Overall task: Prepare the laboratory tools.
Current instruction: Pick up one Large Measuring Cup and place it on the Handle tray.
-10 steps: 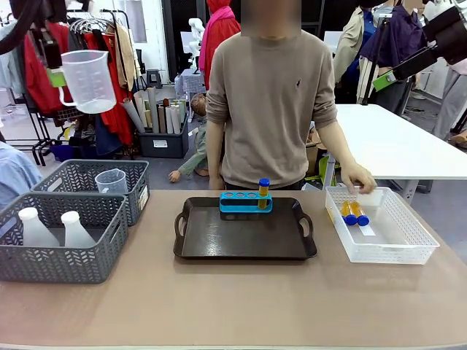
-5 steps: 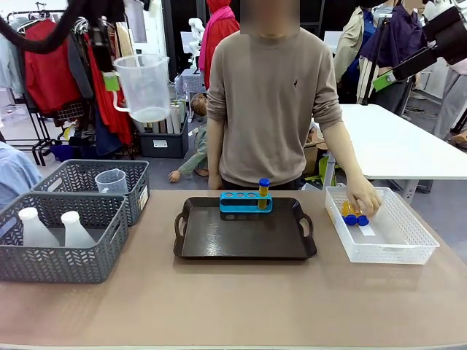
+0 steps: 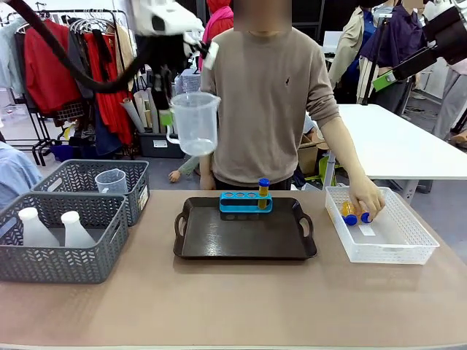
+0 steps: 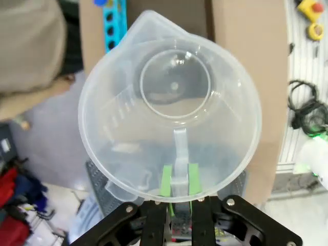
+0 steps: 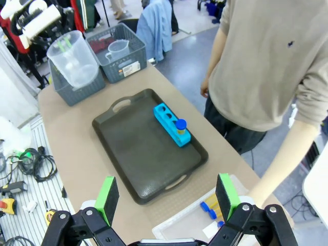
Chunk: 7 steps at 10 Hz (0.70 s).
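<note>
Left gripper (image 4: 177, 179): clenched on empty beaker (image 3: 195, 120) handle.
Right gripper (image 5: 169, 195): released.
Rack (image 3: 244, 203): one tube (image 3: 263, 191).
White basket (image 3: 408, 251): I see tubes (image 3: 351, 218) partly under a hand (image 3: 363, 200).

Hanging clothes (image 3: 44, 65), white table (image 3: 405, 146), grey floor (image 3: 451, 210) beyond.

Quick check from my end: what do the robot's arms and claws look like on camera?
The left arm has a white casing with a thick black cable looping off it. The left claw and right claw are black, with two fingers each, bright green pads and visible screw heads.
</note>
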Each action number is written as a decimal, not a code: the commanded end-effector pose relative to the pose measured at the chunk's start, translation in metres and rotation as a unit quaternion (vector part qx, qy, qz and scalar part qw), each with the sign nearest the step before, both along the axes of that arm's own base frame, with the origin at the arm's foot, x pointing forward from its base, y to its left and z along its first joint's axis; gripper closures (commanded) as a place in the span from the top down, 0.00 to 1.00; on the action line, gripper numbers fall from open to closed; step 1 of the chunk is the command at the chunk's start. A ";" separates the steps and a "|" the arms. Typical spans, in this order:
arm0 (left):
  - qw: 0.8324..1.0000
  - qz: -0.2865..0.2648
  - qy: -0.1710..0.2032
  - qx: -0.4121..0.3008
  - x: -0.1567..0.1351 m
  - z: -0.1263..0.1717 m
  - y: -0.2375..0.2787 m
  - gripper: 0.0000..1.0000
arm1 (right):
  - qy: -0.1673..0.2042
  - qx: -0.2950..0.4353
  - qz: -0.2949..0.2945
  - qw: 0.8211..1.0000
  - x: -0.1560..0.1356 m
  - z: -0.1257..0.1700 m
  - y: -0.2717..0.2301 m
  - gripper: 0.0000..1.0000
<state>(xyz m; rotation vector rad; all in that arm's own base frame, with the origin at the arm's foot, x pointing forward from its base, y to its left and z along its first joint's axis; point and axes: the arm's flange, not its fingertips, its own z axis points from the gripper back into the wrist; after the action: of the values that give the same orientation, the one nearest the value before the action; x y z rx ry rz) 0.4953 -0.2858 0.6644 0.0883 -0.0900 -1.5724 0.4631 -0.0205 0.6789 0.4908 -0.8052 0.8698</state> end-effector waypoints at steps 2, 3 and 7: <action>0.998 -0.056 -0.004 0.023 0.020 -0.026 -0.014 0.00 | -0.001 0.004 0.002 1.000 -0.001 0.001 0.001 1.00; 0.998 -0.056 0.000 0.022 0.025 -0.034 -0.020 0.00 | -0.001 0.004 0.002 1.000 -0.001 0.001 0.001 1.00; 0.999 -0.046 0.012 0.018 0.023 -0.043 -0.023 0.00 | -0.001 0.004 0.002 1.000 -0.001 0.001 0.001 1.00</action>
<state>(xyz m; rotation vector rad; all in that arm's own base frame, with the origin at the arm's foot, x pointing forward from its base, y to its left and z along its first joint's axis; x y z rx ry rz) 0.5210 -0.3091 0.6181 0.0931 -0.0465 -1.6662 0.4631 -0.0207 0.6788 0.4907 -0.8051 0.8695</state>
